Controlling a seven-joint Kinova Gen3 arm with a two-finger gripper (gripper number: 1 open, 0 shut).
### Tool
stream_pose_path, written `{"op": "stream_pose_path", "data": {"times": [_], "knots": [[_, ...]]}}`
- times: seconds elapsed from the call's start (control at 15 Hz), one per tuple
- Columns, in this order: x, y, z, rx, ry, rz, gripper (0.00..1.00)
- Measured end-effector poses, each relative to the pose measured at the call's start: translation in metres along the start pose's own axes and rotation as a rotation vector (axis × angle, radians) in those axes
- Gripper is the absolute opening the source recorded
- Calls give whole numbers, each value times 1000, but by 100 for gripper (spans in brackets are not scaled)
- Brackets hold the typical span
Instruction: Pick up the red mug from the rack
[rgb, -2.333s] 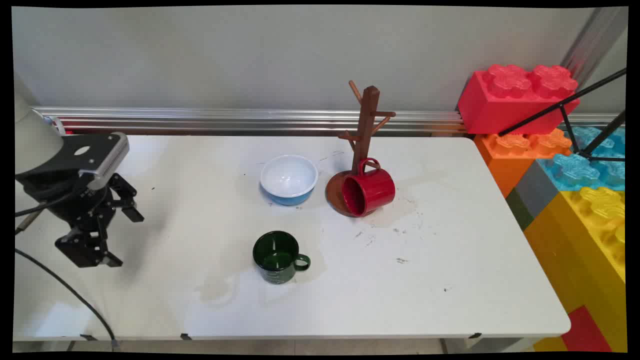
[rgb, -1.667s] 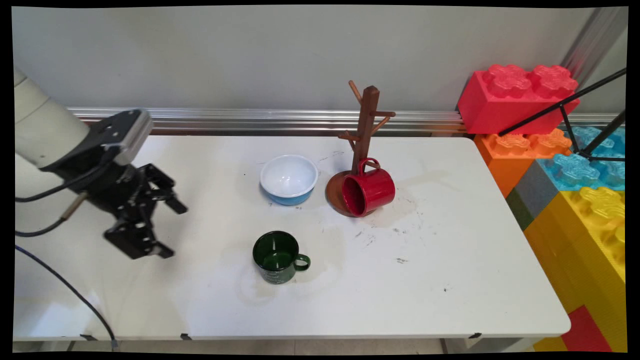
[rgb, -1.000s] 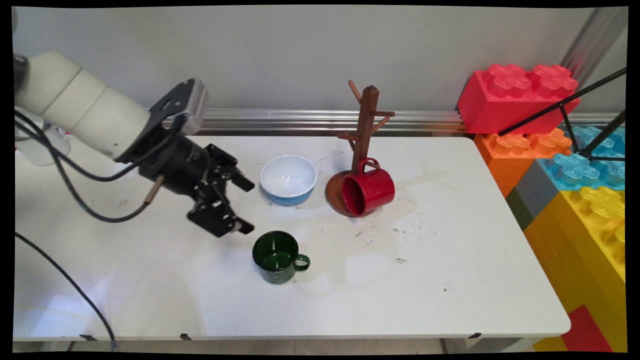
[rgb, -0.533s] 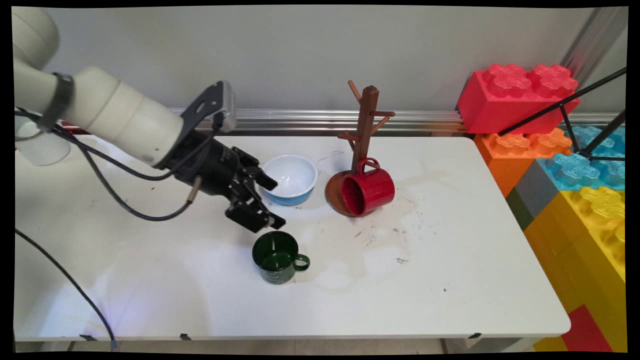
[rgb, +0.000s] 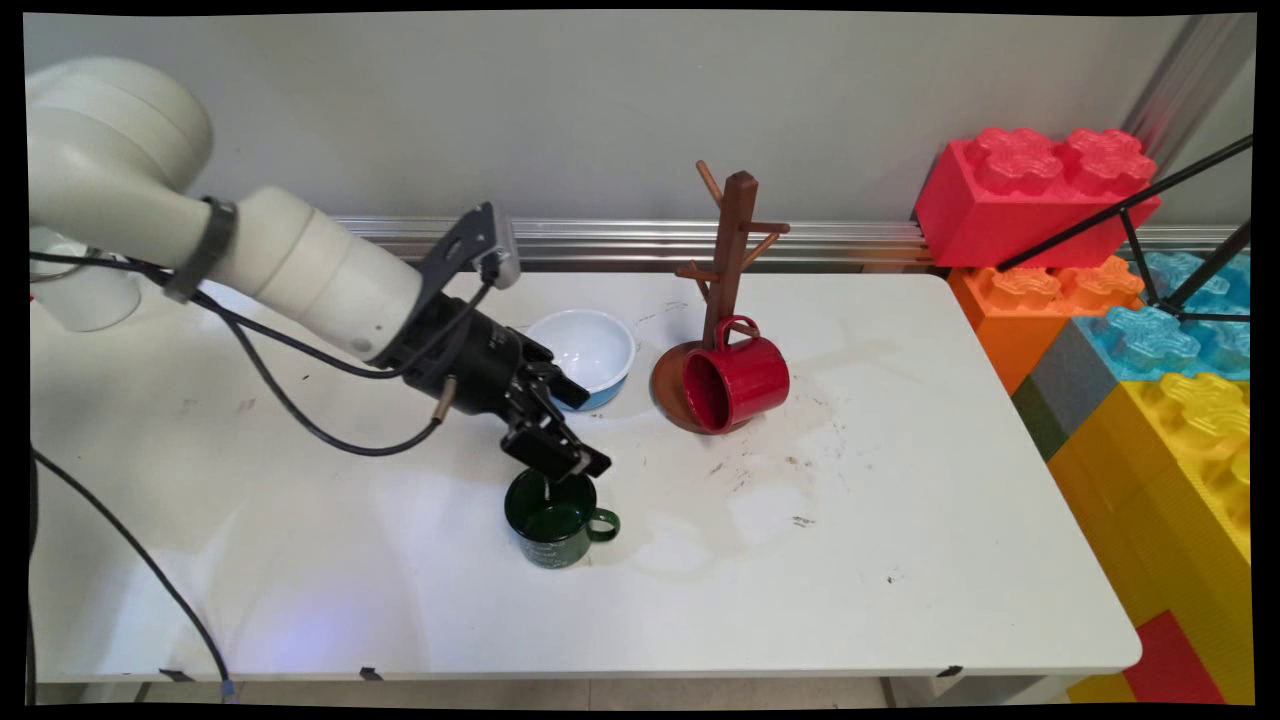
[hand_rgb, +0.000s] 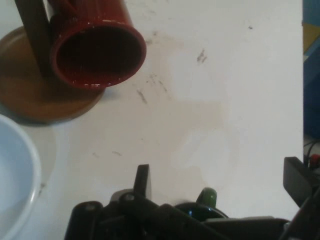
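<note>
Your claw (rgb: 578, 425) sits a little left of the frame's centre in the main view, its fingers spread wide and holding nothing. The lower finger (rgb: 560, 457) hangs just over the rim of the green mug (rgb: 556, 518), and from this angle you cannot tell whether it touches that rim. The upper finger (rgb: 568, 389) overlaps the near left edge of the blue bowl (rgb: 590, 352).

The green mug stands upright on the white surface (rgb: 900, 520) below the claw, its handle pointing to the frame's right. The bowl, white inside, sits just above and right of the claw. To its right, the red mug (rgb: 738, 382) hangs by its handle from a low peg of the brown mug tree (rgb: 733, 262), over the round base, its mouth turned toward the lower left of the frame. Large coloured building blocks (rgb: 1120, 300) are stacked along the right edge of the frame, off the surface.

In the hand view you see the two fingers (hand_rgb: 142, 180) wide apart at the bottom, with a sliver of the green mug (hand_rgb: 207, 199) and its handle between them. The red mug (hand_rgb: 97, 50) and the tree's base are at the upper left, and the bowl's rim (hand_rgb: 22, 190) curves along the left edge.
</note>
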Motion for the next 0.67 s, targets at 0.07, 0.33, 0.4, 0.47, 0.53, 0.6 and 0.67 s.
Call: {"op": "stream_pose_path", "data": {"times": [0.07, 0.33, 0.4, 0.47, 0.53, 0.6, 0.67], "knots": [[-1, -2, 4, -1, 4, -6, 100], [-3, -13, 27, -4, 31, -61, 100], [-4, -15, 33, -6, 36, -80, 100], [-5, -18, 39, -8, 42, -99, 100], [-6, -20, 43, -11, 48, -116, 100], [-7, -22, 48, -14, 57, -136, 100], [-7, -24, 53, -17, 70, -156, 100]]}}
